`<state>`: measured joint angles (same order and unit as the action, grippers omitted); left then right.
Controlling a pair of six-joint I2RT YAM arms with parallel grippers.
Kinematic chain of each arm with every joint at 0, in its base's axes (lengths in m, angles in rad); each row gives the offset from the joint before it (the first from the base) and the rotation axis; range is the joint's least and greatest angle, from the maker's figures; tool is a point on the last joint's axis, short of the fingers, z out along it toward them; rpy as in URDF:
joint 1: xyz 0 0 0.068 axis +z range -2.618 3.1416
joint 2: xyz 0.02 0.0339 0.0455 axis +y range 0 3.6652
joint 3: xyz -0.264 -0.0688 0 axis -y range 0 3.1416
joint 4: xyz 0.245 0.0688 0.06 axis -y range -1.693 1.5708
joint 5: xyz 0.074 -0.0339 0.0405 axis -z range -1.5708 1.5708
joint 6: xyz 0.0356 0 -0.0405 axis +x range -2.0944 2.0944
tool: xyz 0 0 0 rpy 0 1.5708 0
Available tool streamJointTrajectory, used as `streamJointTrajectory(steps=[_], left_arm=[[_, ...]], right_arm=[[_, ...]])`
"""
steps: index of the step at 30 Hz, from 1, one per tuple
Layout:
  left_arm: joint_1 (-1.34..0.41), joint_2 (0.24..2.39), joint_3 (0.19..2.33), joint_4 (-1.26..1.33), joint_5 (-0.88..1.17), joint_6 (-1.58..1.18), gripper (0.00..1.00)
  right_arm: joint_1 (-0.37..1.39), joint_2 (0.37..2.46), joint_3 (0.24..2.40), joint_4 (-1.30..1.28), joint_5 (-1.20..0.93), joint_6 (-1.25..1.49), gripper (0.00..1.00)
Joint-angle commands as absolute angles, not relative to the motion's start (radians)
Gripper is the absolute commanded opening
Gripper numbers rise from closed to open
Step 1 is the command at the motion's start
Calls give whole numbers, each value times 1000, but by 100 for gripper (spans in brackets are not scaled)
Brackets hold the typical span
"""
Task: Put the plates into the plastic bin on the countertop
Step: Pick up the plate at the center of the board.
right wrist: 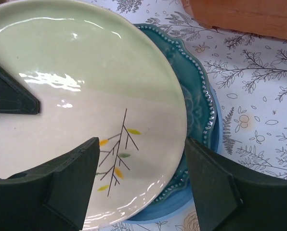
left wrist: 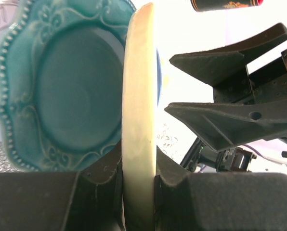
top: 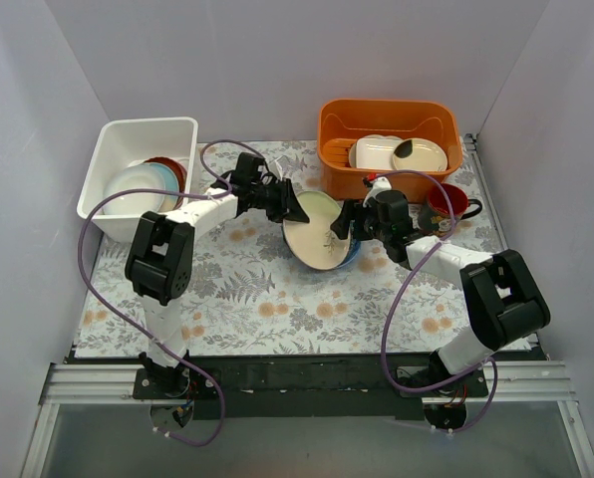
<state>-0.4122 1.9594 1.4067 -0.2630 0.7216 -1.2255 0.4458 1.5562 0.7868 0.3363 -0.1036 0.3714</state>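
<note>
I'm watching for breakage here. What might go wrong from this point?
1. The left gripper pinches the cream-green plate only at its rim, tilted above the teal-blue plate; it may slip or swing.
2. The open right gripper sits close to that plate, so the lift could bump it.
3. The white plastic bin already holds stacked plates; a hard set-down might chip them.

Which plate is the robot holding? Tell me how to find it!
Look in front of the orange tub, in the middle of the flowery countertop. There the left gripper pinches the rim of a tilted cream-green plate. Unlike the teal-blue plate under it, it is smooth-edged and has a little leaf sprig painted on it.
</note>
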Motion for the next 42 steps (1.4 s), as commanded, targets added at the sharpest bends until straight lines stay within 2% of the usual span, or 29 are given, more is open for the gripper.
streamJointTrajectory(steps=[1,42], left_arm=[[-382,1845,1414,-221,726,-1221,0],[-60,1644,1321,-41,833,-1348,0]], right_arm=[[449,1513,772,327,-84,377,79],[449,1572,799,322,-110,382,79]])
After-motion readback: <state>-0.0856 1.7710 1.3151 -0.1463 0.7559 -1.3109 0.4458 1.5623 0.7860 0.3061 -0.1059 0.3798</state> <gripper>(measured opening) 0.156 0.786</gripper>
